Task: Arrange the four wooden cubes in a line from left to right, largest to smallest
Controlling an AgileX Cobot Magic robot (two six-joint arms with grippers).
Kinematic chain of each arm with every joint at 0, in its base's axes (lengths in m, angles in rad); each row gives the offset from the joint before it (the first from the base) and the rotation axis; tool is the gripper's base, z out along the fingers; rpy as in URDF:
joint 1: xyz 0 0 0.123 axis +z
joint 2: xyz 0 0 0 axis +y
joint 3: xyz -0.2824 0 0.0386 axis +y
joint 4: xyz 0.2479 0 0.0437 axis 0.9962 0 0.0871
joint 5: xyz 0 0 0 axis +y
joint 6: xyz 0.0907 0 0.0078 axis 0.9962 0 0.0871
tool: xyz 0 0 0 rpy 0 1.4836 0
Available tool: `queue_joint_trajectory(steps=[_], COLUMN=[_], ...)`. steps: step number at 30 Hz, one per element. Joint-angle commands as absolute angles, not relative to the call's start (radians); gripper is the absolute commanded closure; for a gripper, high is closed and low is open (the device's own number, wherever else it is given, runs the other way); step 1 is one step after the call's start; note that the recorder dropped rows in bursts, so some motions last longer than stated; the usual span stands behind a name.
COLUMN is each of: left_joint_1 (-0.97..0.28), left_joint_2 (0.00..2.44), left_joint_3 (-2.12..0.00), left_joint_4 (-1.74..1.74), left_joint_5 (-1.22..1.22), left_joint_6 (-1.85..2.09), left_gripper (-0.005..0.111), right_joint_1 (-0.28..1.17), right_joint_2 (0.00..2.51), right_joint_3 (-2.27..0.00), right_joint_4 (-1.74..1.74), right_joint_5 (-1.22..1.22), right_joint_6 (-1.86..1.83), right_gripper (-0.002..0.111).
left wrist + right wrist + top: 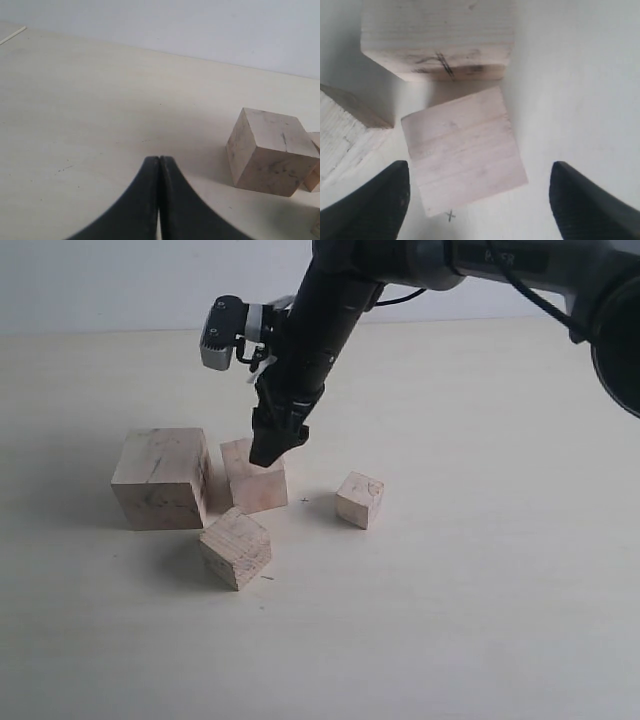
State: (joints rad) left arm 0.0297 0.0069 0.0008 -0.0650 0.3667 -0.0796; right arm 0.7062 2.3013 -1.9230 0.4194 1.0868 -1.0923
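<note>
Wooden cubes: four were counted. One was the largest cube [160, 480], one was the smallest cube [360, 500], and two were middle cubes, one rear [258, 490] and one front [236, 548].
Table [480, 620]: one, with a pale top.
Robot arm [325, 310]: one was seen in the exterior view.
Grippers: two were counted, the right gripper [272, 448] and the left gripper [159, 165]. Each had two black fingers.
Camera unit [222, 335] on the arm: one, grey.
Pencilled cross [305, 500] on the table: one.
</note>
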Motion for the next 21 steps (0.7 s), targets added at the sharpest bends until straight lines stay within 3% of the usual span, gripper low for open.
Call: queue_joint_trajectory(steps=[1,4,11,21], left_joint_1=[0.022,0.019,0.018,0.018], left_joint_2=[0.000,0.000,0.000,0.000], left_joint_3=[0.000,0.000,0.000,0.000], left_joint_4=[-0.064,-0.064,-0.064,-0.064], left_joint_5=[0.359,0.359,0.359,0.359], left_joint_6=[-0.083,-0.083,-0.083,-0.083], left_gripper=[0.107,0.107,0.107,0.107], right_joint_1=[0.701,0.701,0.701,0.701], right_joint_2=[2.255,2.244,2.281,2.352], right_joint_3=[-1.932,-1.932,-1.926,-1.909], right_joint_4=[0.330,0.295,0.251,0.240], right_joint_5=[1.125,1.149,1.159,1.129], right_joint_6=[-0.983,-0.917,-0.915,-0.915], right_gripper=[0.037,0.040,0.077,0.079])
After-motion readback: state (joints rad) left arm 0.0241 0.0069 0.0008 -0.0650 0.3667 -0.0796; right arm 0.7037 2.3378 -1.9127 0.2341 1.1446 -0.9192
